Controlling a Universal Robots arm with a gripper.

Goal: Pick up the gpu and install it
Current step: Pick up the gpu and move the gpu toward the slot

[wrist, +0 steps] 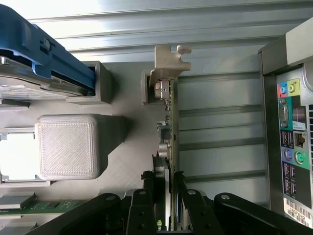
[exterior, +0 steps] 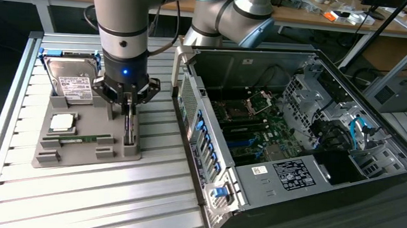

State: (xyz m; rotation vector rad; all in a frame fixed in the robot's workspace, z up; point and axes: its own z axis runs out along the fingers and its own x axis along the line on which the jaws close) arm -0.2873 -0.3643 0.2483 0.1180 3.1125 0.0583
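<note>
My fingers [wrist: 146, 193] are clamped on the gpu [exterior: 128, 126], standing on edge in its tray [exterior: 82, 157] slot, bench [exterior: 101, 200] at the exterior view's left.

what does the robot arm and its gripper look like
The arm is built of silver-grey cylindrical tubes with light blue joint caps and black bands. A dark cable runs alongside it. The black wrist section carries a small blue light, and the gripper is black, with jointed linkage fingers.
</note>
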